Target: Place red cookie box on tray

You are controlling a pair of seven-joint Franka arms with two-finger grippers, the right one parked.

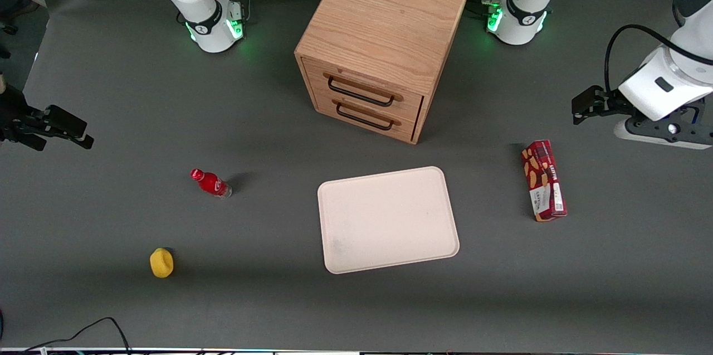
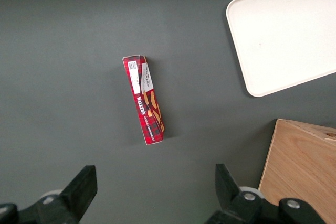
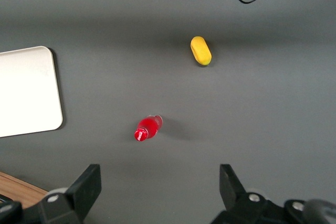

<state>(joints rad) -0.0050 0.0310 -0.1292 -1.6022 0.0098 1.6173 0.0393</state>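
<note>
Starting at the parked arm's end of the counter [image 1: 111, 310], a yellow object [image 1: 161, 263] and a small red bottle [image 1: 210, 183] lie well clear of the job, so you can ignore them. Next comes the tray [image 1: 390, 257], bare, in front of the wooden drawer cabinet [image 1: 384, 37]. Toward the working arm's end lies the red cookie box [image 1: 544, 180], flat on the counter and apart from the tray, its long axis running roughly toward and away from the front camera. Your gripper [image 1: 593, 104] hangs above the counter, near the box but farther from the front camera, touching nothing. In the wrist view its fingers [image 2: 81, 187] are spread wide, with the red cookie box [image 2: 145, 99] ahead of them rather than between them.

The step in hand looks like the approach. Bring the gripper over the middle of the box and turn the wrist so the fingers straddle its narrow width, not its length. Descend straight and close gently; cardboard will likely crush or twist under a hard, off-centre pinch.
</note>
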